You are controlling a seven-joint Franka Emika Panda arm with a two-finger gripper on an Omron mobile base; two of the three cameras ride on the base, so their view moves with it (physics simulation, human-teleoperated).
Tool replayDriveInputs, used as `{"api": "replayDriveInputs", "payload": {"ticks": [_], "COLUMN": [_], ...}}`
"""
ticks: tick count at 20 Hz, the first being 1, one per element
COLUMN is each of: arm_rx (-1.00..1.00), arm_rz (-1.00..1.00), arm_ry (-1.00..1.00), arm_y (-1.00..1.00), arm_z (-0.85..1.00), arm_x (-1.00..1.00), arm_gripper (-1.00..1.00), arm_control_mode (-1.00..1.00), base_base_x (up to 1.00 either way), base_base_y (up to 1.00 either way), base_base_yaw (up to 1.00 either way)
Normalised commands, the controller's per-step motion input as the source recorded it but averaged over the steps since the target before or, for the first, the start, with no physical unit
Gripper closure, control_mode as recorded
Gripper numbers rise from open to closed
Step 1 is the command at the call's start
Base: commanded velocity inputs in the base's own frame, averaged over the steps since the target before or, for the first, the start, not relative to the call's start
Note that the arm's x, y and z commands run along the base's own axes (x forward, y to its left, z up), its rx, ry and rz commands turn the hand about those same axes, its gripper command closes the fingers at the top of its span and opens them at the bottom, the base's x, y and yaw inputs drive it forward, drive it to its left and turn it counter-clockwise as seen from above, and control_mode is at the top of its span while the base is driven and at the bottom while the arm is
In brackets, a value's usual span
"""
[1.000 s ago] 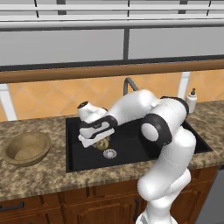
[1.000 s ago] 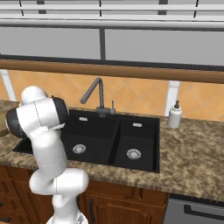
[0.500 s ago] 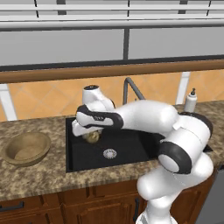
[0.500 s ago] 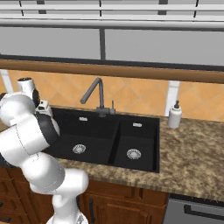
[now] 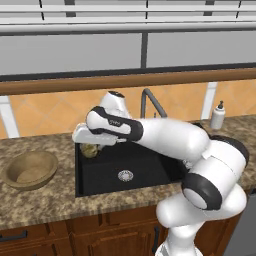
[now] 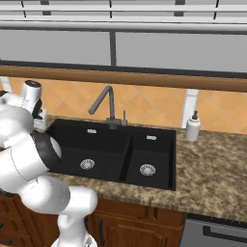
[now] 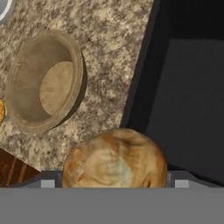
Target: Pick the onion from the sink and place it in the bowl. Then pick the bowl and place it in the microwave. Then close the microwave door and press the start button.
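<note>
My gripper (image 5: 89,144) is shut on the yellowish-tan onion (image 5: 90,149), which hangs over the left edge of the black sink (image 5: 150,167). In the hand view the onion (image 7: 114,159) bulges between the fingers, right above the line where the sink (image 7: 188,96) meets the counter. The tan wooden bowl (image 5: 50,165) sits empty on the counter to the left of the sink, a short way from the onion. Seen from the hand, the bowl (image 7: 76,57) lies up and to the left. The microwave is out of view.
A grey curved faucet (image 6: 108,103) rises behind the sink's divider. A white soap bottle (image 5: 217,116) stands at the back right. The speckled granite counter (image 5: 45,200) runs in front of a tiled wall with a wooden ledge (image 5: 125,80).
The arm has lifted the onion out of the left basin and swung it left and up, from above the drain to the sink's left edge, closer to the bowl.
</note>
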Motion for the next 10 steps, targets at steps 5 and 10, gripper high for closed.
{"api": "replayDriveInputs", "payload": {"ticks": [5,10], "arm_rx": [0.18,0.03], "arm_rz": [-0.05,-0.13], "arm_ry": [0.00,0.10], "arm_y": [0.80,0.99], "arm_z": [0.17,0.04], "arm_x": [0.19,0.45], "arm_gripper": [1.00,1.00], "arm_control_mode": [-1.00,-1.00], "base_base_x": [0.00,0.00], "base_base_y": [0.00,0.00], "base_base_yaw": [0.00,0.00]}}
